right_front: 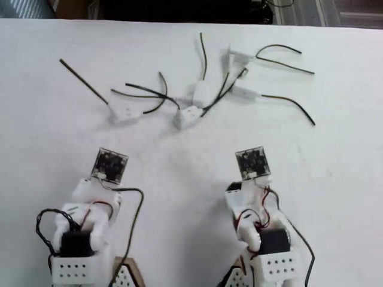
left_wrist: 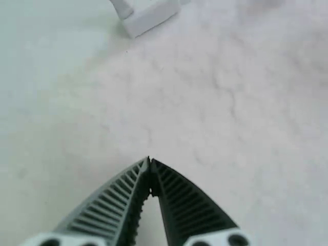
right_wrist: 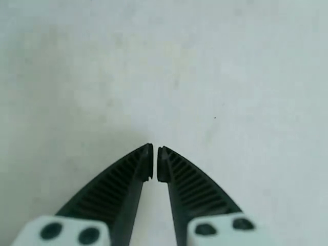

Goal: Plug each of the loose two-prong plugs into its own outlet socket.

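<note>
Scattered over the far middle of the white table [right_front: 335, 179]: white plug and socket pieces [right_front: 188, 115] on short black wires [right_front: 84, 82], well apart from both arms. Farther out from the left arm: leftmost piece [left_wrist: 148, 15]. Clenched tip to tip on nothing: left gripper [left_wrist: 149, 164]. Clenched and empty too, hairline gap at the tips: right gripper [right_wrist: 155, 156].

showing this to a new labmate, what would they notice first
A tangle of white plugs and sockets with black wires sprawls across the far middle of the white table. Nearer, the left pincer and right pincer each hang shut over the bare table, holding nothing.
</note>
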You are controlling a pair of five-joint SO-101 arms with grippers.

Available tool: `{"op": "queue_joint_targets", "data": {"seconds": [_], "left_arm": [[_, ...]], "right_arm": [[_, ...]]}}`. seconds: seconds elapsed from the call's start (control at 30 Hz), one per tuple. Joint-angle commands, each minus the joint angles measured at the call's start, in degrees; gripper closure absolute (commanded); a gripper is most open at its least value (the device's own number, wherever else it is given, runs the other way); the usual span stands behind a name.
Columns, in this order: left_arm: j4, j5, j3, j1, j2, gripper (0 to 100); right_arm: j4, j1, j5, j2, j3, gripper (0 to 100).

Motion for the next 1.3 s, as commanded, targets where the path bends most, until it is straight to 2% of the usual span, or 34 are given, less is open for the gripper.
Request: {"op": "queue_joint_targets", "data": {"seconds": [0.0, 0.33, 0.57, 1.27], "left_arm": [[0.3, -0.3, -0.2, 0.6, -0.5, 98], [4.2, -0.5, -0.2, 0.5, -0.4, 98], [9.5, -0.5, -0.2, 0.5, -0.4, 98], [9.4, -0.5, -0.2, 0.5, -0.4, 98]], "right_arm": [[3.3, 2.4, -0.1, -5.2, 0.5, 98.1], [16.5, 2.8, -0.1, -7.4, 0.3, 98.1], [16.7, 2.8, -0.1, -7.4, 0.3, 98.1], [16.7, 2.8, -0.1, -7.4, 0.3, 98.1]]}}
